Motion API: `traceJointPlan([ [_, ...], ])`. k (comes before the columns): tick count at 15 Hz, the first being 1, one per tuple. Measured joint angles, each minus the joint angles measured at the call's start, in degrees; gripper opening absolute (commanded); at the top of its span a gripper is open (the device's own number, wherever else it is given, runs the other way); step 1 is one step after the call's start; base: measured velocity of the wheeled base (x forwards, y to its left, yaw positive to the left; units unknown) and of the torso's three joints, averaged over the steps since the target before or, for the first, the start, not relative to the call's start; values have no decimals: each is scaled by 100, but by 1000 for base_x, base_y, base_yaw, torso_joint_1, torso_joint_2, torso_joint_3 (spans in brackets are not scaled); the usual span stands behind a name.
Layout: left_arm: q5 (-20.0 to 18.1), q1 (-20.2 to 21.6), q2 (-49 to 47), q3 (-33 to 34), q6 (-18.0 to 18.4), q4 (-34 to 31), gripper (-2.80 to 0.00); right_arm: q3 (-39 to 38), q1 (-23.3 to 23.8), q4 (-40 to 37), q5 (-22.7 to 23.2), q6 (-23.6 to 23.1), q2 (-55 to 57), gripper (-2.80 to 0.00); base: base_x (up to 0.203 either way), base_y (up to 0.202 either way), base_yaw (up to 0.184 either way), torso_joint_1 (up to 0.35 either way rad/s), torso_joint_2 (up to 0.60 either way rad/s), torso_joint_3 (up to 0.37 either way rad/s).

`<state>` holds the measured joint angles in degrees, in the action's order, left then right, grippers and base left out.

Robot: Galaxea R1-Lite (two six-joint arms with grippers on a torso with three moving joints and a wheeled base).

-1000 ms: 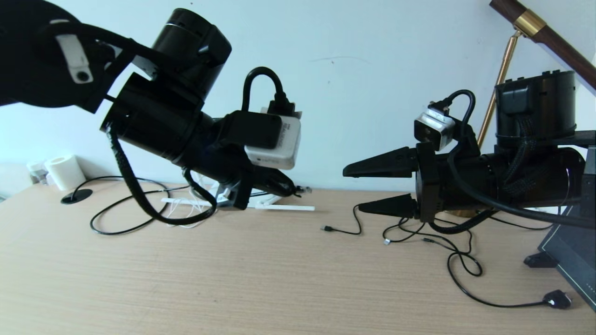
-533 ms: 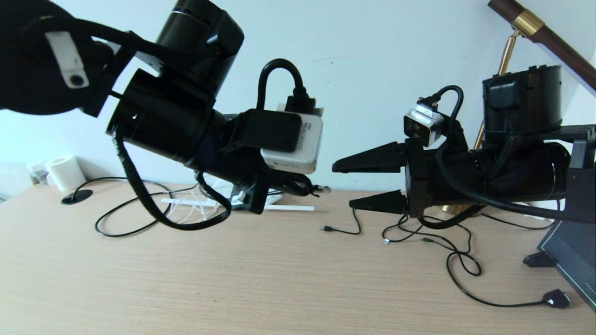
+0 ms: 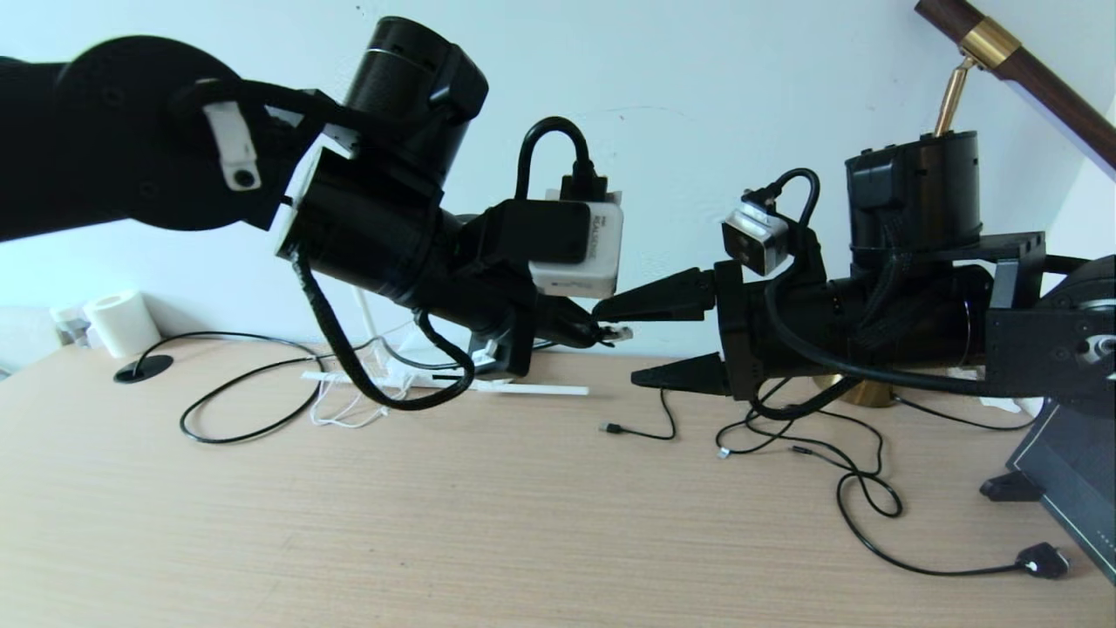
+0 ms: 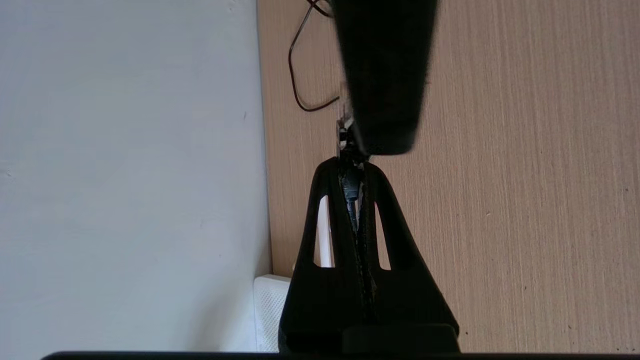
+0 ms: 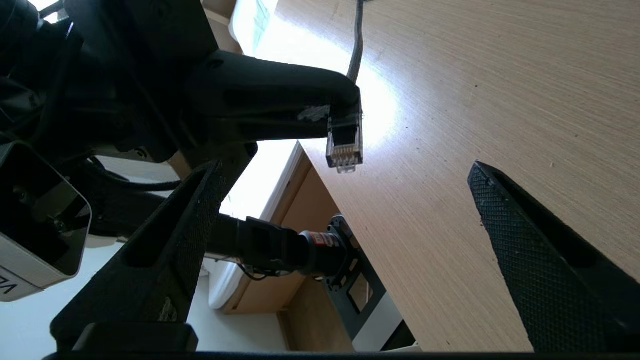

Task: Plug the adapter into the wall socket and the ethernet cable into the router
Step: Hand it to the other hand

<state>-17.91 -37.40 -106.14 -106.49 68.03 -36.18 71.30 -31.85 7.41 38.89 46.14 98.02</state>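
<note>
Wooden desk (image 3: pixel 488 523), pale wall behind. Left gripper (image 3: pixel 586 330) clamped on the ethernet cable (image 5: pixel 344 145) just behind its clear plug, held above the desk. Right gripper (image 3: pixel 649 340) faces it with fingers spread apart around the plug tip, not touching.

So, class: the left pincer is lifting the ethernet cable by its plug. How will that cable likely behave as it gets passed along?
The ethernet cable probably hangs floppy: it droops in loops onto the table. Its clear plug looks rigid, sticking out of the shut left pincer, so it may hold its aim. It seems light. The open right pincer waits beside it.
</note>
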Motion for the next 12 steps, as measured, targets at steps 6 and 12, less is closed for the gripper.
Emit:
traceJointPlan([
  [6,0,3,-75,-64,-5,-15,-280,-22,-15,0,-44,5,-6,0,0,0,0,0,0,0],
  [12,201,11,-89,-59,-155,-9,-280,-148,-20,131,-152,18,-80,0,0,0,0,0,0,0],
])
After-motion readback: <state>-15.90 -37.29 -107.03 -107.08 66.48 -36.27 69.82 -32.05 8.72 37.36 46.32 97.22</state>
